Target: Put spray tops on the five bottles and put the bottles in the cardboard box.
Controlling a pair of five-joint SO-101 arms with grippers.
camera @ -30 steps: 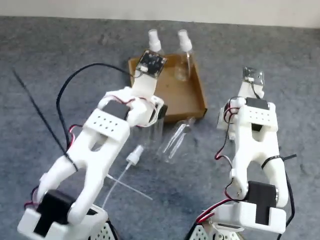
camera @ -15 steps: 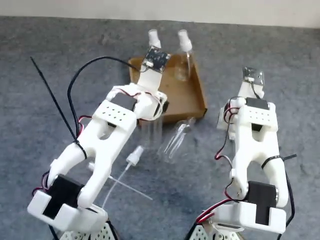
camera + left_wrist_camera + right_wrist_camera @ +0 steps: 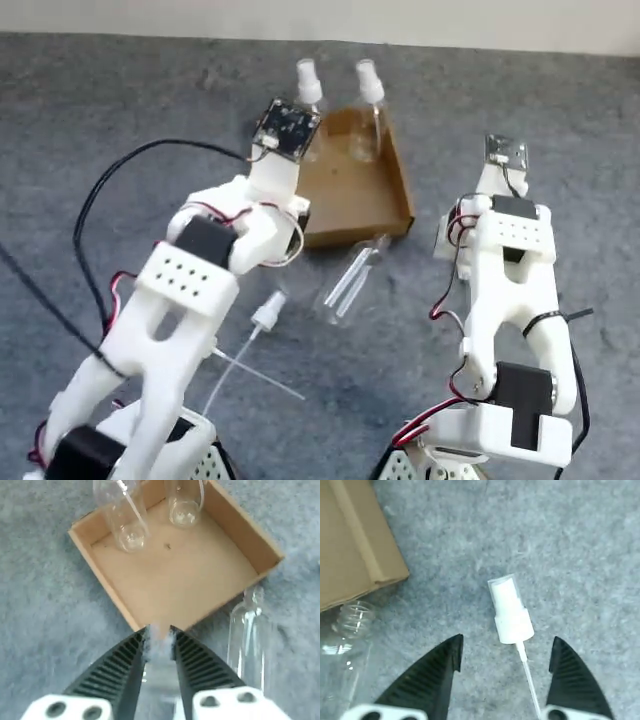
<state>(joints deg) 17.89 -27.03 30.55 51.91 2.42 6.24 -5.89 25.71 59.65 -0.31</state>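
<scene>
Bottle by the cardboard box (image 3: pixel 185 585) — capless bottle (image 3: pixel 245 630), spray top (image 3: pixel 268 312) beside.

A robotics test bench is showing itself here: grey felt-like matting (image 3: pixel 90 110) is covering the table (image 3: pixel 585 120), two wire-strung white plastic arms (image 3: pixel 190 300) are sitting at 6 o'clock, and a pale wall (image 3: pixel 320 15) is running along 12 o'clock.

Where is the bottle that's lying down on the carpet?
In the high view, the bottle lies on the grey carpet just outside the near wall of the cardboard box, neck towards it, a loose spray top beside it.
</scene>
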